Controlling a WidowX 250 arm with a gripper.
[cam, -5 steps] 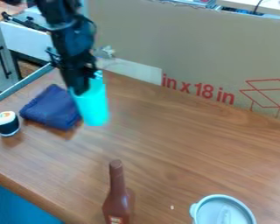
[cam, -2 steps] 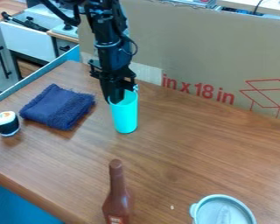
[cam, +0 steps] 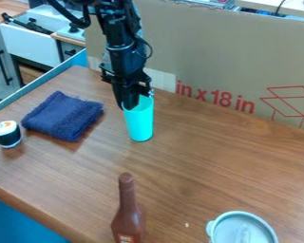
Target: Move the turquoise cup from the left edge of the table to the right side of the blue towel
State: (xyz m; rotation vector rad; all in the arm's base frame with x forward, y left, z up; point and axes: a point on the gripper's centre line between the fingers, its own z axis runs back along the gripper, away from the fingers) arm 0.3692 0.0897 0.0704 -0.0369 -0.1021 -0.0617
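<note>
While looking down on the wooden table (cam: 199,166), am seeing the black gripper (cam: 134,102) hanging just past the twelve o'clock side of a turquoise cup (cam: 140,124), closing firmly on it at the rim. Am finding the cup nearly upright, just left of the view's centre, but not managing to tell whether its base is touching the wood. Am seeing too little past the rim to be telling what is inside.

Taking the cup as the clock's centre, am noticing a dark blue cloth (cam: 62,116) at nine o'clock, lying near but apart from it. Am spotting a toy sushi roll (cam: 8,135) farther out at nine, just beside the cloth, with a dark wrap and a white and orange top. Am seeing a brown bottle (cam: 127,213) standing at six o'clock, hiding any contents. At five, am making out a pale round container (cam: 269,227) with a small tab and a whitish shape within its rim, too unclear to be naming. Am also seeing a large cardboard sheet (cam: 199,52) rising from twelve towards three.
</note>
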